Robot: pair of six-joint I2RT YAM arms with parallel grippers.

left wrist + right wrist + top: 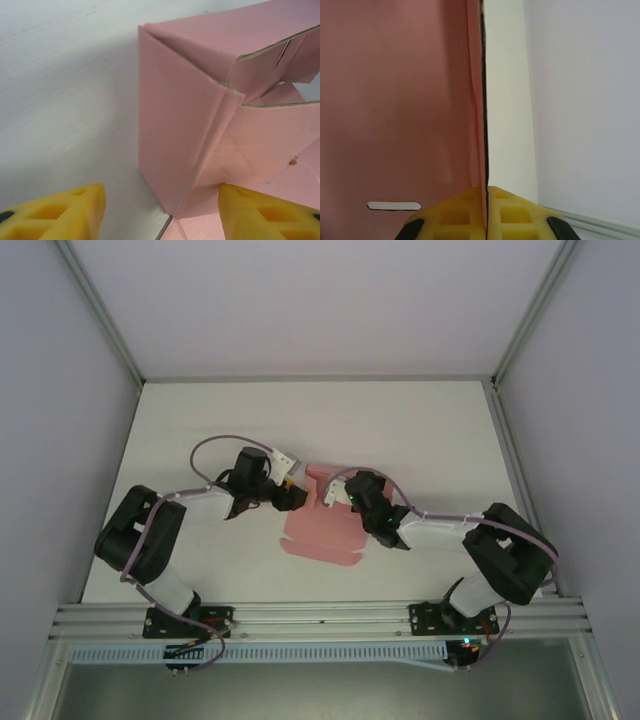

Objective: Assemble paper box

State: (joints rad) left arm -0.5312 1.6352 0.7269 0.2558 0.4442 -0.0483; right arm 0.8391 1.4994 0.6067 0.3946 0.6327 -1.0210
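i pinch a paper box (pixel 175 130) wall in the right tool (pixel 486 212), probably to steady it; the left tool (pixel 162 212) waits with jaws apart at the corner.

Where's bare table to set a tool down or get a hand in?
Crowded: centre, where left gripper and right gripper meet at the paper box. Free: the far strip of table between them and the back wall, plus both far corners.

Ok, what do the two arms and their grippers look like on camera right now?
The left arm and right arm have chunky black joints and white links, each with a looping lilac cable. The left gripper and right gripper carry yellow fingers with square recesses and black patches.
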